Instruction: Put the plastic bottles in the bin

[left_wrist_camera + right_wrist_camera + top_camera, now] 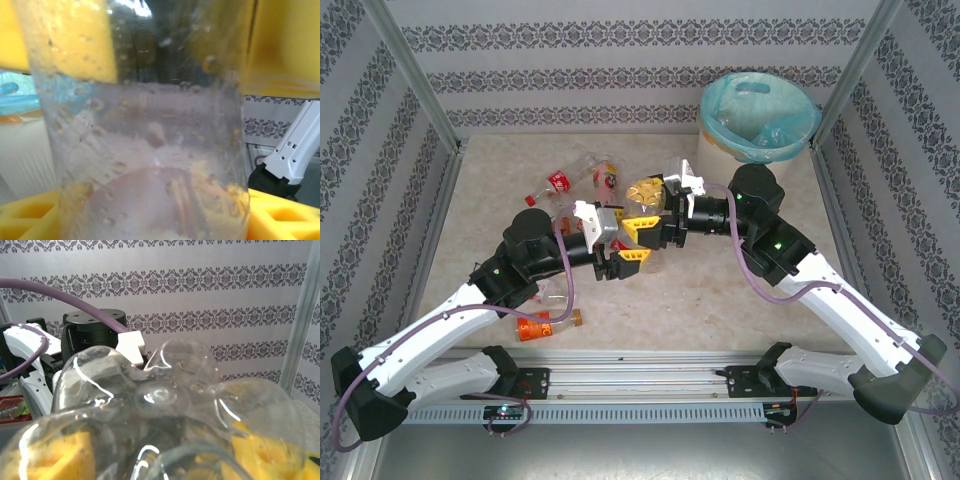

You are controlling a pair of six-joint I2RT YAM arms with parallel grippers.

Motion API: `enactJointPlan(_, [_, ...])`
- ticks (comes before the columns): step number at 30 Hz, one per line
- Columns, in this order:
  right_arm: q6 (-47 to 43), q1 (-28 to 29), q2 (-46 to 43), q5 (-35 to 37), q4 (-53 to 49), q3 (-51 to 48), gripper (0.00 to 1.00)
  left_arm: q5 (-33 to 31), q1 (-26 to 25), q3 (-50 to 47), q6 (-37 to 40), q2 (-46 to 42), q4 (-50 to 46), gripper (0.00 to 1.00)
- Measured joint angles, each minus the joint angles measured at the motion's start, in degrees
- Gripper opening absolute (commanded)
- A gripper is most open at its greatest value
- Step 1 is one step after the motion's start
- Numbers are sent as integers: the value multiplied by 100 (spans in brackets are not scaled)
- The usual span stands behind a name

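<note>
L gripper [155, 220] & R gripper [165, 460] straddle one bottle [150, 165] left of bin [712, 138]; I can't tell which clamps, so drop risk.

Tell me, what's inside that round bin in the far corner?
The bin is lined with a turquoise bag. At least one clear bottle seems to lie in it. The bag's folds cover the bottom, so anything deeper can't be counted.
</note>
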Motion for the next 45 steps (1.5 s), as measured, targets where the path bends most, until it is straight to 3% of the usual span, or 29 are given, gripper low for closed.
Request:
enactJointPlan(5, [-153, 0, -116, 337, -109, 0, 56, -468, 0, -153, -129, -37, 262, 93])
enactJointPlan(11, [-647, -7, -304, 1390, -444, 264, 54, -1023, 0, -291, -295, -111, 516, 100])
enactJointPlan(15, [-1123, -223, -31, 2371, -852, 1115, 51, -1384, 0, -278, -420, -133, 649, 100])
enactJointPlan(18, [-1366, -708, 470, 2966, -994, 2028, 51, -1692, 0, 13, -507, 46, 472, 100])
enactJointPlan(24, [-1591, -1749, 1685, 4002, -1027, 3523, 50, -2243, 0, 2068, -605, 1438, -531, 100])
enactJointPlan(29, [-1797, -2363, 2839, 4905, -966, 4395, 50, -2332, 61, 4360, -769, 3147, -1556, 97])
enactJointPlan(38, [-1834, -2957, 4393, 5702, -1270, 5086, 51, -1604, 308, 8719, -1259, 6214, -3617, 92])
enactJointPlan(41, [-1641, -3171, 4715, 5698, -1506, 5278, 53, -1331, 426, 9538, -1449, 6789, -3897, 90])
enactJointPlan(45, [-1440, -3410, 5040, 5674, -1808, 5635, 56, -1008, 629, 9711, -1768, 7036, -3939, 88])
